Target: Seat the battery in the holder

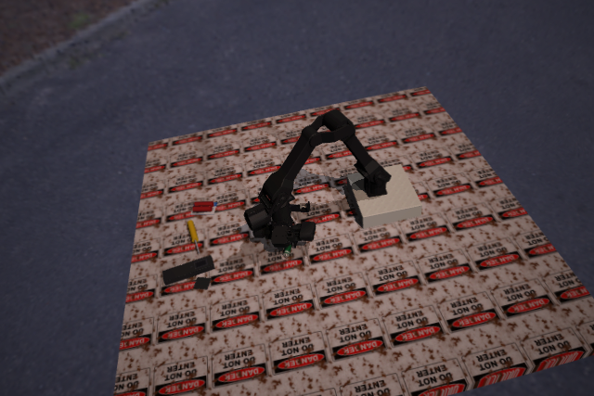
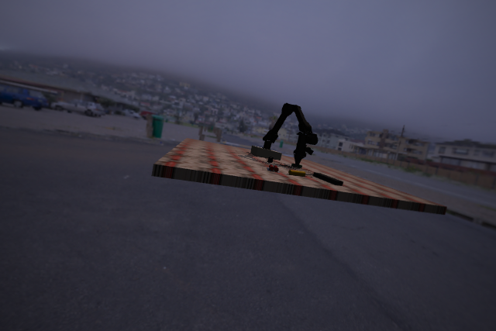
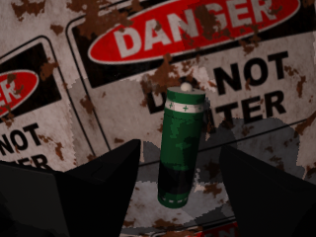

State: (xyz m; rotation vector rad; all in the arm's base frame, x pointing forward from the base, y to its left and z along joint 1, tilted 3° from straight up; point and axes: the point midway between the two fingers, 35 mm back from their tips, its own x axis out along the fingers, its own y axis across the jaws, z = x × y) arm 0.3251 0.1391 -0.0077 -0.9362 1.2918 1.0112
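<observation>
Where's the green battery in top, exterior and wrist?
Top: battery a green speck just below the gripper, left of centre.
Exterior: not discernible; too small and dark under the arm.
Wrist: battery centre, lying between the open fingers.
Shared landmark: the gripper.

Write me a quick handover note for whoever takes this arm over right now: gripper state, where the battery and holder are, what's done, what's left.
Gripper: open, about half spread, holding nothing, low over the battery.
Battery: green, lying on the table, lined up in the gap between the two fingers in the wrist view, no contact visible.
Holder: probably the small dark piece between the gripper and the arm's base; too small to confirm.
Done: gripper aligned over the battery.
Left: grasp, carry, seat flat end against spring, terminal end under lip, release gently.
</observation>
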